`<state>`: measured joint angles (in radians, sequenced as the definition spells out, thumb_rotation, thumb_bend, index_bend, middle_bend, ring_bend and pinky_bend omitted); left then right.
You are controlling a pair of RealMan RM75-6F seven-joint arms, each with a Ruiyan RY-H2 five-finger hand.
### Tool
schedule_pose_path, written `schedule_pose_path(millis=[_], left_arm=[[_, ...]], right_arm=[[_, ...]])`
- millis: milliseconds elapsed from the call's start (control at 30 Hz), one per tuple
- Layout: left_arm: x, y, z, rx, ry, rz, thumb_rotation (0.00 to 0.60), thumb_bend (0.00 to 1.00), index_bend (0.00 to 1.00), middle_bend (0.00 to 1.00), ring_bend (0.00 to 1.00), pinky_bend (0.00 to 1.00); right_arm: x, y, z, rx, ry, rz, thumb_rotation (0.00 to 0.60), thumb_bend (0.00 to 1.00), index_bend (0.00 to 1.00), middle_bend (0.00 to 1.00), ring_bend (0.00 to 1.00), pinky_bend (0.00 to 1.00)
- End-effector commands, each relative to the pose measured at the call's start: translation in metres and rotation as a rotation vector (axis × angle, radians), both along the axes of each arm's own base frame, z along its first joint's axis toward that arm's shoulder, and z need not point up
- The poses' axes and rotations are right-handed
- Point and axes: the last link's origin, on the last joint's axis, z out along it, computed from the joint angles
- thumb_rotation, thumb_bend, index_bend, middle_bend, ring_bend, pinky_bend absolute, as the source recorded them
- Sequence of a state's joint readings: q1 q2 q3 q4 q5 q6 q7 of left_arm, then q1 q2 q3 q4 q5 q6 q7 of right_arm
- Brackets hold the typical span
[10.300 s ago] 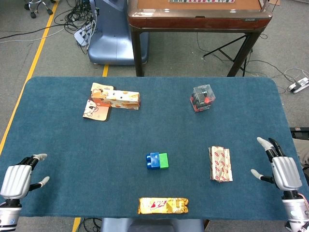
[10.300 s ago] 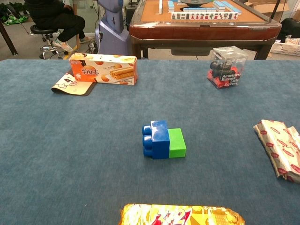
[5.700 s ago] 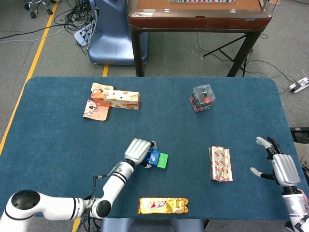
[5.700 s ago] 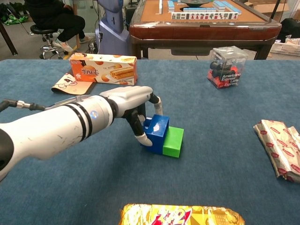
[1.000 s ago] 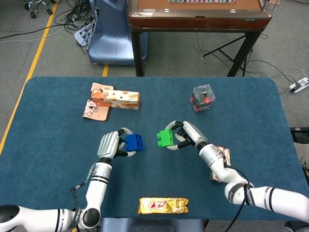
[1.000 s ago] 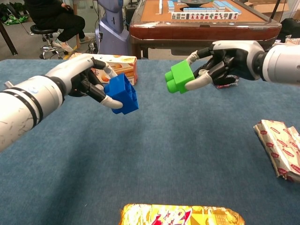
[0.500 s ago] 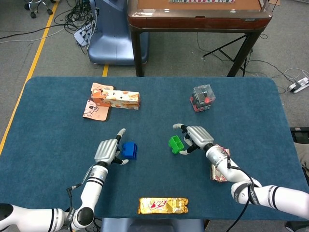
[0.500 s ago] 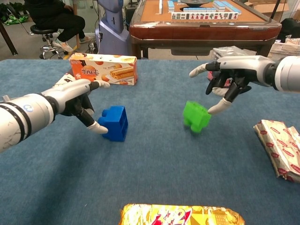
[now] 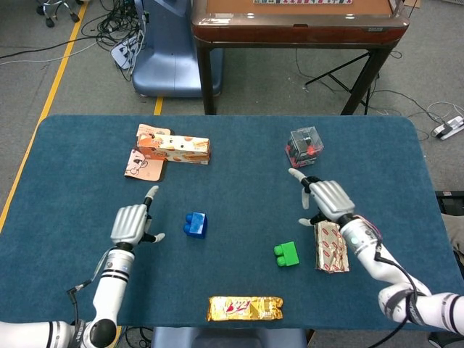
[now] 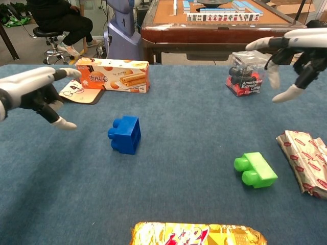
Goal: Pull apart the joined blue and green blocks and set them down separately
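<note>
The blue block (image 9: 195, 224) and the green block (image 9: 286, 254) lie apart on the blue-covered bench (image 9: 65, 174), neither touched by a hand. The blue block sits near the middle of the bench, a little toward the left edge; the green block lies on its side nearer the front edge and toward the right, just beside a red-and-white wrapped packet (image 9: 331, 246) (the two do not appear to touch).

The left hand (image 9: 130, 222) hovers left of the blue block, released, fingers spread and holding nothing. The right hand (image 9: 328, 199) is likewise released with fingers apart, above the bench between the packet and a clear box of dark and red items (image 9: 304, 147) that stands toward the back right.

An orange biscuit box (image 9: 174, 148) lies toward the back left, partly on a flat card (image 9: 143, 164). A gold-wrapped snack bar (image 9: 245, 308) rests along the front edge.
</note>
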<state>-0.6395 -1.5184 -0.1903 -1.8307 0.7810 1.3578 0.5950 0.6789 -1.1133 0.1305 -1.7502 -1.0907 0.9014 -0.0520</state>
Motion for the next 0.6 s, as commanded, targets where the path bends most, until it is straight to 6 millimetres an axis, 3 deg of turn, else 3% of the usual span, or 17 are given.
schedule_pose_path(millis=[33,100,267,467,600], left_arm=[[-0.020,-0.008,0.021,0.064,0.079,-0.012,0.600,0.00,0.00,0.61,0.63,0.88],[-0.032,-0.011,0.035,0.122,0.120,-0.029,0.600,0.00,0.00,0.46,0.55,0.80],[-0.069,-0.026,0.066,0.212,0.178,-0.010,0.600,0.00,0.02,0.27,0.40,0.67],[-0.115,-0.056,0.111,0.222,0.196,0.048,0.600,0.00,0.08,0.21,0.25,0.51],[-0.139,-0.076,0.132,0.253,0.263,0.072,0.600,0.00,0.09,0.20,0.24,0.47]], right_arm=[[-0.021,0.017,0.023,-0.071,0.064,0.003,0.600,0.00,0.00,0.38,0.44,0.57],[-0.034,0.025,0.035,-0.117,0.098,-0.004,0.600,0.00,0.01,0.32,0.37,0.51],[-0.062,0.053,0.056,-0.228,0.181,-0.012,0.600,0.00,0.03,0.22,0.26,0.43],[-0.093,0.088,0.074,-0.320,0.169,-0.029,0.600,0.00,0.09,0.20,0.22,0.18],[-0.106,0.103,0.083,-0.374,0.166,-0.030,0.600,0.00,0.12,0.20,0.21,0.15]])
